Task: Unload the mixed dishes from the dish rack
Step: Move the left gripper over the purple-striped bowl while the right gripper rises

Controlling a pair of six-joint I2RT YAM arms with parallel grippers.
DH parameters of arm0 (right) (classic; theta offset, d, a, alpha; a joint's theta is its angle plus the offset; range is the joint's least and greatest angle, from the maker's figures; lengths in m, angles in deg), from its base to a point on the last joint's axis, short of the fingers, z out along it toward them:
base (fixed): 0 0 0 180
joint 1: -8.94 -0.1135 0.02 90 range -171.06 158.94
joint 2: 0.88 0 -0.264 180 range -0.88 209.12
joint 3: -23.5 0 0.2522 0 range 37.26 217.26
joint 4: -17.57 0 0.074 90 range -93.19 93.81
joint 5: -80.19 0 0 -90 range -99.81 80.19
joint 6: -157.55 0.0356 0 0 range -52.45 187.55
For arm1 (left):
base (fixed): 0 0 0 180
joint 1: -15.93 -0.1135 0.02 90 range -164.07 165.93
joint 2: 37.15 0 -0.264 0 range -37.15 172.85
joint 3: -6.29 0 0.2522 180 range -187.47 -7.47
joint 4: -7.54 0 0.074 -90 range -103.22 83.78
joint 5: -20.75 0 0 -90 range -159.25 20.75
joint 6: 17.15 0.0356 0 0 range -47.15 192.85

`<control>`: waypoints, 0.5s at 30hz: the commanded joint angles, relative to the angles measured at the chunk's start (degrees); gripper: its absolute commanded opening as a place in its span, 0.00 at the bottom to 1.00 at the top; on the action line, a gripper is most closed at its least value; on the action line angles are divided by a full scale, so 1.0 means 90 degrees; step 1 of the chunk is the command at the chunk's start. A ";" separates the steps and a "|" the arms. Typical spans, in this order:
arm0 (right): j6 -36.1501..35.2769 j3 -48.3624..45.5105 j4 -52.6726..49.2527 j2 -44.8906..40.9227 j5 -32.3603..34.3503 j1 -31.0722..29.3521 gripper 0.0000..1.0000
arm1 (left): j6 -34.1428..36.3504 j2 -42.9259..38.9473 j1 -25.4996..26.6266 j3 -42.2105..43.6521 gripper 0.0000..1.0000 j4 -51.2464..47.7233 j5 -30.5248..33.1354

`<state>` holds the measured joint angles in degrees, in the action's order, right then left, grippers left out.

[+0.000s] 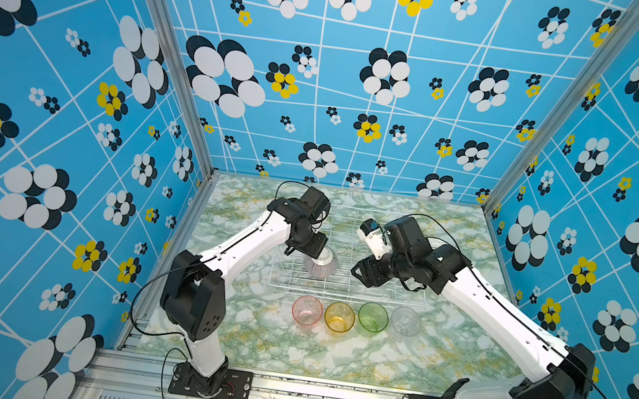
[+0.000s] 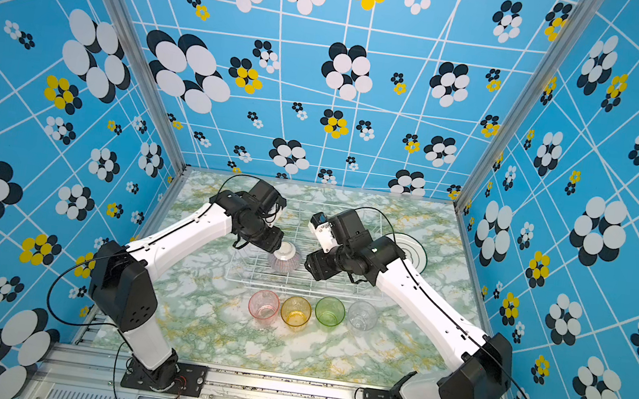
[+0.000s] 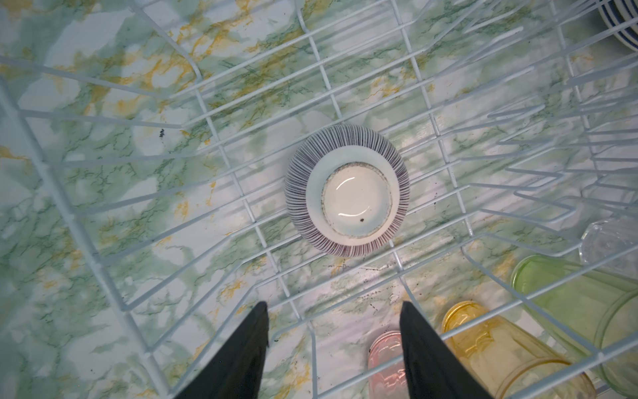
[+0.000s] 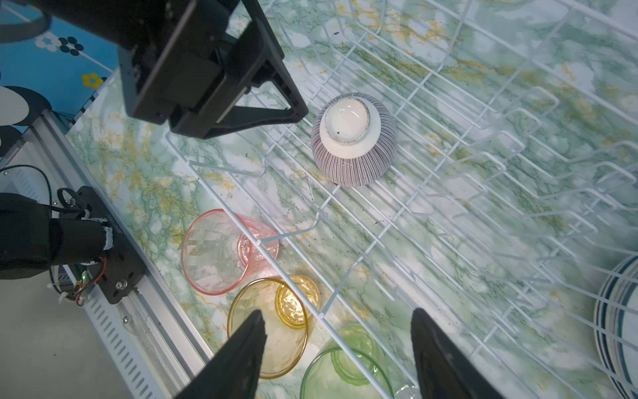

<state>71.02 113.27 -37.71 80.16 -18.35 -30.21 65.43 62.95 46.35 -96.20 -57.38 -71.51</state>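
Observation:
The white wire dish rack (image 1: 347,295) stands mid-table. Inside it a pink-striped ribbed bowl (image 1: 321,265) (image 3: 347,190) (image 4: 354,138) lies upside down, foot up. My left gripper (image 3: 333,305) hangs just above the bowl without touching it, open and empty. To the bowl's right, over the rack's front part, my right gripper (image 1: 360,274) (image 4: 336,312) is also open and empty. The pink (image 1: 307,310), yellow (image 1: 339,317), green (image 1: 373,317) and clear (image 1: 405,324) tumblers stand upright in a row on the table before the rack. White plates (image 2: 411,250) with dark rims lie stacked right of the rack.
Upright plate dividers (image 4: 518,165) fill the rack's right side. Patterned blue walls (image 1: 66,133) close in the table on three sides. The marble tabletop (image 1: 289,351) lies bare in front of the tumblers, and a metal rail (image 1: 326,390) with both arm bases runs along the front edge.

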 commanded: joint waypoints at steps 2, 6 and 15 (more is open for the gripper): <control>0.0261 -0.0307 0.0378 -0.0342 -0.0216 0.0327 0.69 | 0.0024 0.0389 0.0133 -0.0338 0.63 -0.0249 -0.0020; 0.0374 -0.0570 0.0578 -0.0511 -0.0377 0.0601 0.69 | 0.0033 0.0647 0.0185 -0.0543 0.64 -0.0361 -0.0032; 0.0396 -0.0808 0.0719 -0.0569 -0.0497 0.0783 0.69 | 0.0052 0.1261 0.0195 -0.0957 0.66 -0.0515 -0.0119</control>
<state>74.01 106.67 -32.51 75.94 -21.34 -23.68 65.43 72.98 47.86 -102.62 -60.18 -71.71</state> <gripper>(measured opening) 0.691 0.658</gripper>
